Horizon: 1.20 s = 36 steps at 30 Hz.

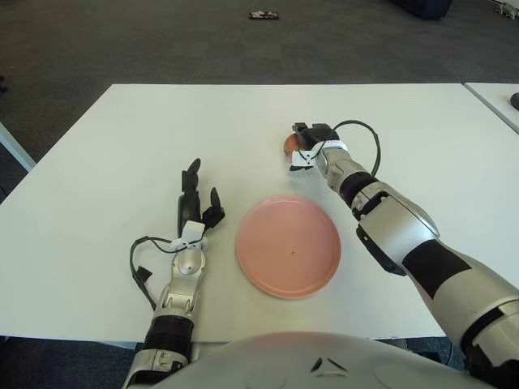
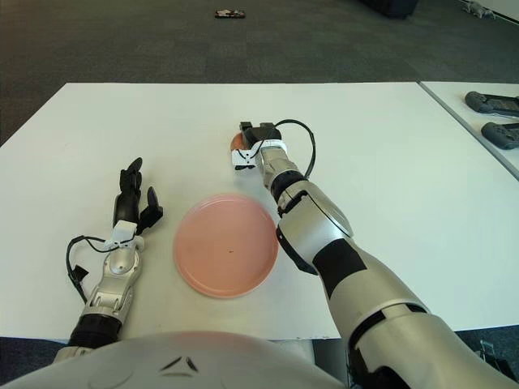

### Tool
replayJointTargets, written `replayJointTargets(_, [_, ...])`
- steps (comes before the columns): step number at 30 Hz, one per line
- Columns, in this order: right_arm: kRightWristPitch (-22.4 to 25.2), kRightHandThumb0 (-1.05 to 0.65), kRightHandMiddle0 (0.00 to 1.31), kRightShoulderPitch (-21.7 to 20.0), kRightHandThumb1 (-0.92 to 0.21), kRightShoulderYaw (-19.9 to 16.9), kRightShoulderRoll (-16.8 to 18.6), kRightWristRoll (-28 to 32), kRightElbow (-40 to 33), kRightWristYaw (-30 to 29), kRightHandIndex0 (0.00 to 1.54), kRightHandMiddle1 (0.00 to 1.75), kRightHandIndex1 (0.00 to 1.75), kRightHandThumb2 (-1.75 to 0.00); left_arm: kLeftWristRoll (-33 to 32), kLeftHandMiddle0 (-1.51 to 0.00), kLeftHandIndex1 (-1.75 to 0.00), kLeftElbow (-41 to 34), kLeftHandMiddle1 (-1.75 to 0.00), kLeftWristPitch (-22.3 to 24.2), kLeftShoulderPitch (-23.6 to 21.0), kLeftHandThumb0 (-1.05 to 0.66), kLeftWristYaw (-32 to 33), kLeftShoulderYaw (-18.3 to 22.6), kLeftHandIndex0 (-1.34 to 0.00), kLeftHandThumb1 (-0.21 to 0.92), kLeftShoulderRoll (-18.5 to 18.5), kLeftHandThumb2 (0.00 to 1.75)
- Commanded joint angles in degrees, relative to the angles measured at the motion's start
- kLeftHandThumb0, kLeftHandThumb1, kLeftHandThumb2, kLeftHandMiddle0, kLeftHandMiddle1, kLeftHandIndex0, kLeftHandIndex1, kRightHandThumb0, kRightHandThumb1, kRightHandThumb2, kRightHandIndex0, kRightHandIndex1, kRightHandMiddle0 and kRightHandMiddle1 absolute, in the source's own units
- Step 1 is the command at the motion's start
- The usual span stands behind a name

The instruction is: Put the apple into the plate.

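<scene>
A reddish apple [image 1: 289, 144] sits on the white table [image 1: 122, 146], beyond the plate and a little to its right. My right hand [image 1: 303, 147] reaches in from the right, its dark fingers curled over the top and under the near side of the apple. The hand hides the apple's right half. The empty pink plate [image 1: 288, 245] lies flat near the table's front edge, in the middle. My left hand [image 1: 195, 193] shows to the left of the plate with its fingers spread and pointing away from me, holding nothing.
A black cable [image 1: 139, 267] loops beside my left wrist. A second table [image 2: 470, 121] at the far right carries two dark devices [image 2: 491, 103]. A small dark object [image 1: 263, 14] lies on the carpet beyond the table.
</scene>
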Motion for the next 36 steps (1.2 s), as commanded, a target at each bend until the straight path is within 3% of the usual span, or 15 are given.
replayJointTargets(1, [0.1,-0.99,0.0,-1.5,-0.92,0.6,0.3,-1.2,0.4,-1.1,0.21,0.55,0.11,-0.25,0.6,-0.24,-0.58,0.3,-0.07,0.7,1.7,-0.86,0.5,-0.1,0.0,0.92,-0.2,0.9])
replayJointTargets(6, [0.1,-0.97,0.0,-1.6,-0.92,1.4,0.6,-2.4,0.4,-1.6,0.24,0.63,0.17,-0.25,0.8,-0.24,-0.58,-0.5,-0.07,0.9,2.4,-0.86,0.7,-0.1,0.0,0.92,-0.5,0.9])
replayJointTargets(9, [0.1,-0.94,0.0,-1.5,-0.92,2.6,0.7,-3.5,0.5,-1.9,0.12,0.7,0.5,-0.24,1.0,-0.24,-0.58,-1.1,-0.07,0.9,2.9,-0.86,1.0,0.0,0.0,0.92,-0.7,0.89])
replayJointTargets(12, [0.3,-0.92,0.0,-1.4,-0.92,3.4,0.9,-4.5,0.5,-1.9,0.09,0.75,0.63,-0.24,1.2,-0.24,-0.58,-1.7,-0.07,0.9,3.3,-0.86,1.4,0.0,0.0,0.92,-1.0,0.89])
replayJointTargets(22, [0.2,-0.95,0.0,-0.3,-0.92,4.8,0.8,-6.0,0.6,-3.0,0.13,0.77,0.72,-0.27,2.0,-0.24,-0.58,-3.7,-0.08,1.5,4.6,-0.86,2.4,0.1,0.0,0.92,-1.7,0.89])
replayJointTargets(36, [-2.6,-0.9,0.0,2.3,-0.92,4.8,-2.2,-5.4,0.1,-7.1,0.15,0.85,0.78,-0.27,1.5,-0.25,-0.6,-4.3,-0.08,2.4,4.2,-0.87,1.7,0.0,0.0,0.92,-1.8,0.89])
